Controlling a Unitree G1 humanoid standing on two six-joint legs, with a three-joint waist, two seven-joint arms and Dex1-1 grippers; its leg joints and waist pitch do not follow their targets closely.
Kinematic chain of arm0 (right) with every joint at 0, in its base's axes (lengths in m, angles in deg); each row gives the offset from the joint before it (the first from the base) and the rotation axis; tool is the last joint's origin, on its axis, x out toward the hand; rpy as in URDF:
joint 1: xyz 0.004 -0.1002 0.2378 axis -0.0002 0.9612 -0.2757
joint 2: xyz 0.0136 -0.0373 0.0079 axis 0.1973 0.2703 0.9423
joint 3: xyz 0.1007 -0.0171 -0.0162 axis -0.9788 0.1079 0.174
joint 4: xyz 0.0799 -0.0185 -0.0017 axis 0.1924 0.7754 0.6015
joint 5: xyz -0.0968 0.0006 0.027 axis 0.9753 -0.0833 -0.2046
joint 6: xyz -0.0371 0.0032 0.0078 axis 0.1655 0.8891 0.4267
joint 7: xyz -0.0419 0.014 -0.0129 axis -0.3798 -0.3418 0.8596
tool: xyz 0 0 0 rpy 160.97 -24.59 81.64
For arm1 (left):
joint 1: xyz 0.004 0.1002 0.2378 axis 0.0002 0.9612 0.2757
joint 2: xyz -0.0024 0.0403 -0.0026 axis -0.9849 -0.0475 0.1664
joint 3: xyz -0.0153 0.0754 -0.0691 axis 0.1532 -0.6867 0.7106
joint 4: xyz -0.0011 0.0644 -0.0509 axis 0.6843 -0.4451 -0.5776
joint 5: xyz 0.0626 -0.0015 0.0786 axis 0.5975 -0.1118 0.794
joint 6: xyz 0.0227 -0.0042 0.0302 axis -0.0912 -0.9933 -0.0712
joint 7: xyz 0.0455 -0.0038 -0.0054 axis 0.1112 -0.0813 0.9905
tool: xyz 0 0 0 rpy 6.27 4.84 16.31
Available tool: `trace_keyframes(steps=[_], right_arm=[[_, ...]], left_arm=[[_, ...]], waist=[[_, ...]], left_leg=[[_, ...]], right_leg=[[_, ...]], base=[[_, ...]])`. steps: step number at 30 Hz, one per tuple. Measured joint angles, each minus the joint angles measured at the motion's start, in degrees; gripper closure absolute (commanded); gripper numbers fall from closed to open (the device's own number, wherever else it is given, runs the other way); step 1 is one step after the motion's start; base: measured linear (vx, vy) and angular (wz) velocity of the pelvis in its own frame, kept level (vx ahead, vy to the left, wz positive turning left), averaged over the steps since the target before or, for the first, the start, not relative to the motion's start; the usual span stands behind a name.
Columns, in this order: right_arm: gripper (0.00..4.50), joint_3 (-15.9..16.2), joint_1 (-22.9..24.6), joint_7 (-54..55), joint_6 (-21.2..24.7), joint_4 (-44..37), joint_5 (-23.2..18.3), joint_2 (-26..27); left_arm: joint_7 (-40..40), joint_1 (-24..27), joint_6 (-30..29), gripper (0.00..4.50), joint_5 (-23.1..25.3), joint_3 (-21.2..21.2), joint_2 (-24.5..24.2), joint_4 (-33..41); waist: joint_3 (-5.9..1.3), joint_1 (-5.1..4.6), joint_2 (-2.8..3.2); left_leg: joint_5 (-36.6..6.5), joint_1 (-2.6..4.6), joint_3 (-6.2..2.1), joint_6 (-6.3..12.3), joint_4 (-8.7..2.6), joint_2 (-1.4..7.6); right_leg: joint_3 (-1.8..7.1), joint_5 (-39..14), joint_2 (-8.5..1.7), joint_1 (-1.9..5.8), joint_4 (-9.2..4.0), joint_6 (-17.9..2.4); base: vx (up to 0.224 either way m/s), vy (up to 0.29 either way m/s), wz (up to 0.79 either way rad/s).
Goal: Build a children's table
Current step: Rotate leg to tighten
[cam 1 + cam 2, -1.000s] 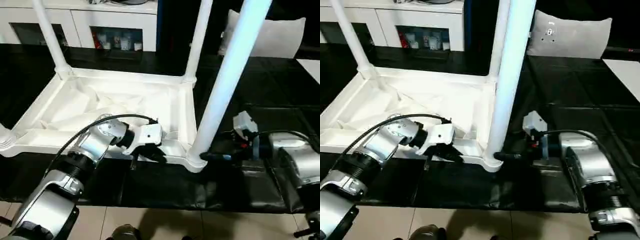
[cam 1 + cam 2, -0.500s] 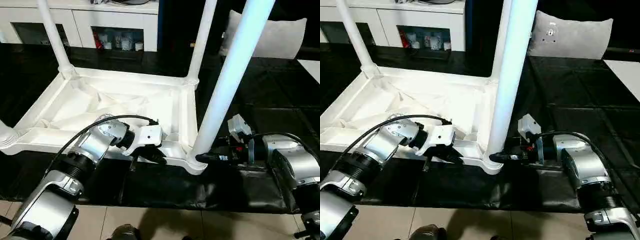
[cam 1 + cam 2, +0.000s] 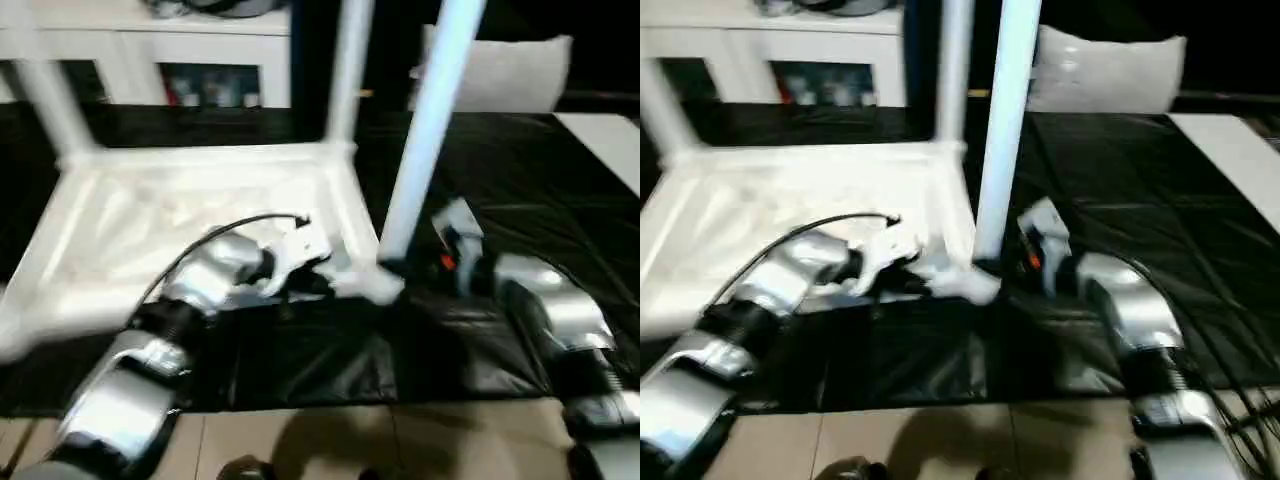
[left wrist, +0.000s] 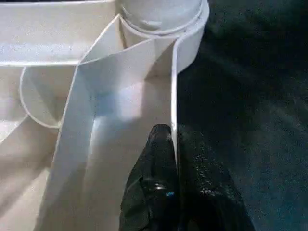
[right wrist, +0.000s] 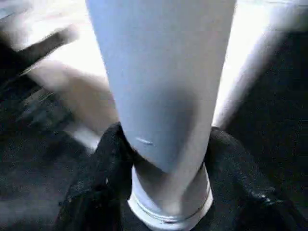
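The children's table point(image 3: 150, 215) lies upside down on a black mat, its white ribbed underside facing up. Three tubular legs show standing in corner sockets: two at the back point(image 3: 345, 70) point(image 3: 45, 100) and one at the near right corner point(image 3: 425, 130). My left gripper point(image 3: 315, 285) is shut on the thin front rim point(image 4: 172, 120) just beside that near right socket. My right gripper point(image 3: 400, 268) is shut on the base of the near right leg point(image 5: 163, 86), with one black finger point(image 5: 103, 178) on each side of the tube, just above the socket.
A white cabinet point(image 3: 200, 50) with dark glass compartments stands behind the table. A grey cushion point(image 3: 500, 75) leans at the back right and a white board point(image 3: 605, 140) lies at the right edge. Tiled floor point(image 3: 300, 440) runs along the mat's front edge.
My right gripper's fingers have closed around the base of the near right leg. The camera has shifted, so the whole picture sits differently. My left gripper keeps its hold on the rim.
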Motion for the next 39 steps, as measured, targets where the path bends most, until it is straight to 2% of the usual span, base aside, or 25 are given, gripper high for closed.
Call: trace_keyframes(steps=[2, 3, 5, 7, 13, 16, 19, 21, 24, 26, 29, 31, 35, 39], right_arm=[[2.59, -0.65, -0.60, 4.86, 0.12, 0.51, 0.54, 1.52], [2.59, -1.43, -0.74, 6.98, -0.34, 1.03, 0.76, 2.71], [2.59, -3.22, -1.51, 12.12, -2.40, 2.91, 1.16, 5.34], [2.04, -3.70, -1.51, 13.77, -3.72, 3.46, 1.16, 5.94], [1.53, -4.68, -1.50, 15.44, -3.92, 3.22, 1.15, 6.42], [1.26, -4.50, -1.34, 14.24, -5.57, 3.20, 1.15, 5.71], [1.03, -4.25, -0.81, 11.48, -7.50, 3.24, 1.05, 4.03], [0.95, -3.50, -0.01, 7.31, -9.12, 3.12, 0.87, 1.41], [0.71, -2.88, 1.51, 2.31, -10.49, 2.55, 0.79, -1.01], [0.57, -1.97, 3.33, -2.48, -11.89, 1.44, 0.34, -3.87], [0.40, -1.19, 4.93, -8.17, -14.02, 0.93, 0.21, -7.21], [0.11, -1.13, 5.00, -9.57, -15.60, 1.17, 0.55, -8.93], [0.11, 0.19, 5.13, -15.93, -18.52, 1.30, 0.73, -12.04], [0.11, 0.92, 5.81, -23.22, -19.05, 0.41, -0.72, -14.25]], left_arm=[[3.10, -0.23, -0.94, 4.50, -0.16, 0.91, 1.89, -0.82], [4.85, -0.56, -1.46, 4.50, -0.16, 1.48, 3.04, -1.49], [9.07, -1.61, -1.95, 4.50, 0.00, 2.27, 5.16, -3.25], [10.58, -1.72, -1.96, 4.50, 0.02, 2.48, 5.89, -3.49], [11.80, -2.03, -2.16, 4.50, -0.14, 2.56, 7.36, -3.29], [11.69, -2.23, -1.61, 4.50, -0.18, 2.57, 7.35, -3.05], [10.76, -2.27, -0.03, 4.50, -0.18, 2.34, 6.89, -3.06], [9.39, -2.24, 1.52, 4.50, -0.13, 1.76, 5.89, -3.06], [7.43, -2.14, 2.45, 4.50, -0.17, 1.36, 4.94, -2.57], [5.41, -1.82, 4.30, 4.50, -0.15, 0.56, 4.01, -2.49], [2.13, -1.01, 7.34, 4.50, -0.12, -0.19, 1.72, -2.05], [0.82, -0.73, 8.90, 4.50, -0.08, -0.50, 0.61, -2.05], [-3.38, 0.23, 13.00, 4.50, -0.11, -1.49, -1.72, -1.94], [-9.21, 1.22, 16.50, 4.50, -0.32, -2.52, -4.53, -0.69]], waist=[[0.19, -0.99, 0.34], [0.27, -1.32, 0.47], [0.37, -1.81, 0.62], [0.44, -1.91, 0.72], [0.43, -1.03, 0.70], [0.36, -0.50, 0.58], [0.35, 0.14, 0.56], [0.33, 1.08, 0.58], [0.32, 1.79, 0.61], [0.31, 2.35, 0.61], [0.29, 2.56, 0.64], [0.29, 2.55, 0.64], [0.28, 2.47, 0.61], [0.24, 2.65, 0.57]], left_leg=[[-0.02, 0.04, -0.39, 0.01, -0.04, 0.15], [-0.02, 0.06, -0.46, 0.01, -0.09, 0.31], [-0.03, 0.02, -0.42, 0.01, -0.18, 0.26], [-0.04, 0.11, -0.28, 0.01, -0.25, 0.16], [-0.14, -0.06, -0.19, 0.19, -0.29, 0.16], [-0.29, -0.29, 0.15, 0.36, -0.29, 0.08], [-0.33, -0.41, 0.23, 0.29, -0.29, -0.02], [-0.32, -0.50, 0.23, 0.28, -0.37, 0.14], [-0.19, -0.88, 0.22, 0.12, -0.39, 0.24], [-0.18, -0.84, 0.22, 0.09, -0.34, 0.24], [-0.17, -0.82, 0.22, 0.06, -0.30, 0.25], [-0.15, -0.83, 0.22, 0.02, -0.22, 0.25], [-0.15, -0.80, 0.22, 0.02, -0.03, 0.25], [-0.15, -0.79, 0.22, 0.02, 0.00, 0.25]], right_leg=[[-1.61, -0.01, -0.50, 0.61, -0.98, 0.02], [-1.94, -0.01, -0.48, 0.85, -1.36, 0.02], [-1.85, -0.02, -0.47, 0.83, -1.49, 0.02], [-1.75, -0.01, -0.57, 0.74, -1.49, 0.02], [-1.65, 0.05, -0.59, 0.57, -1.46, -0.06], [-1.24, 1.19, -0.61, 0.13, -1.35, -0.51], [-0.78, 1.66, -0.62, -0.42, -0.56, -0.64], [-0.77, 1.55, -0.45, -0.67, -0.38, -0.46], [-0.74, 1.41, -0.36, -1.25, 0.09, -0.46], [-0.71, 1.24, -0.38, -1.32, 0.37, -0.47], [-0.72, 1.21, -0.38, -1.32, 0.40, -0.44], [-0.71, 1.17, -0.38, -1.31, 0.40, -0.34], [-0.63, 1.16, -0.38, -1.23, 0.39, -0.28], [-0.60, 1.17, -0.38, -1.19, 0.42, -0.29]], base=[[-0.004, 0.027, -0.05], [-0.008, 0.053, -0.11], [0.000, 0.000, 0.00], [0.000, 0.000, 0.00], [0.000, 0.000, 0.00], [0.000, 0.000, 0.00], [0.018, -0.016, 0.01], [0.000, 0.000, 0.00], [0.000, 0.000, 0.00], [0.000, 0.000, 0.00], [0.000, 0.000, 0.00], [0.000, 0.000, 0.00], [0.000, 0.000, 0.00], [0.000, 0.000, 0.00]])
